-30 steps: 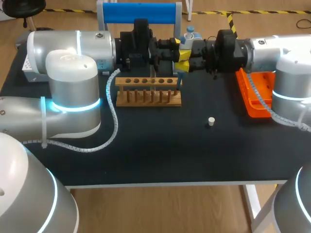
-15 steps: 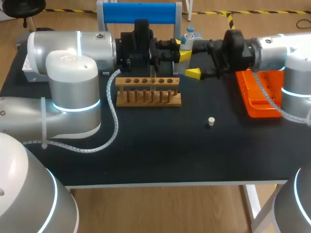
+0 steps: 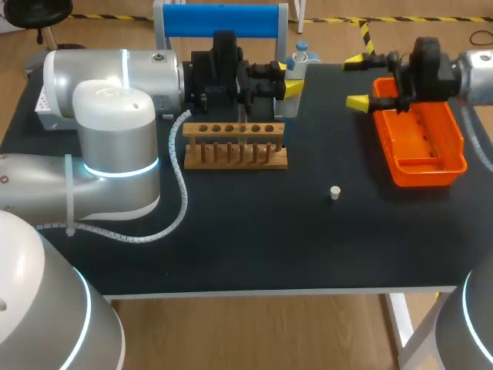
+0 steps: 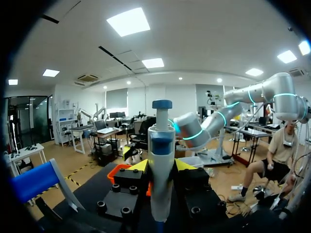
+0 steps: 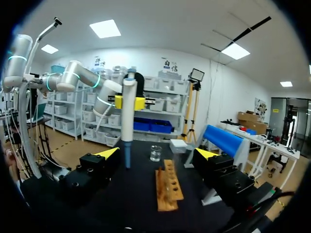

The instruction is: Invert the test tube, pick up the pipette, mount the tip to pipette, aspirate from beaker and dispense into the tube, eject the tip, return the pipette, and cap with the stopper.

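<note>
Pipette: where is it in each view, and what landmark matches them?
Head view: pipette at the table's far edge, in the left gripper.
Left wrist view: pipette upright between its own fingers.
Right wrist view: pipette upright ahead, near the wooden rack.
Shared landmark: left gripper's yellow tips.

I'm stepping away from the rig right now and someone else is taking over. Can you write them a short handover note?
Left gripper: shut on the pipette, held upright just beyond the wooden rack.
Right gripper: open and empty, at the far end of the orange tray.
Beaker stands near the rack; stopper lies loose on the table.
Done: pipette picked up. Test tube and tip: cannot make out.
Left: aspirate, dispense, eject tip, return pipette, cap.
</note>
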`<act>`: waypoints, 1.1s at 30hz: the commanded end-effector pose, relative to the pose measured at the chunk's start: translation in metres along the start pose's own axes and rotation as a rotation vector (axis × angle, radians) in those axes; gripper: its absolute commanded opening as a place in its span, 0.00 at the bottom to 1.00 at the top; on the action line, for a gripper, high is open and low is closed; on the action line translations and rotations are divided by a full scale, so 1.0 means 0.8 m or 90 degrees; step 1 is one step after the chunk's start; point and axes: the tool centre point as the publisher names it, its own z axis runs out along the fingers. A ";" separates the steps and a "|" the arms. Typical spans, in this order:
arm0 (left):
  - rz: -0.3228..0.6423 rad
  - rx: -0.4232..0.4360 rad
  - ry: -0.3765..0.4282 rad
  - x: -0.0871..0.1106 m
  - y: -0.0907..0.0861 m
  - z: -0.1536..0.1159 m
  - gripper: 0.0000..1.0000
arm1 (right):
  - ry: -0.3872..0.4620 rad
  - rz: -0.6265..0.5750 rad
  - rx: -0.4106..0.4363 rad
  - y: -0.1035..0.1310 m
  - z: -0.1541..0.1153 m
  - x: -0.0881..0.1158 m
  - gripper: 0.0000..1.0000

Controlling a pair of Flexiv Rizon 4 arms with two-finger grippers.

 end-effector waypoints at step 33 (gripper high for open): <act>-0.001 0.001 -0.001 0.000 0.000 0.001 0.00 | -0.101 0.041 0.195 0.006 0.119 -0.185 1.00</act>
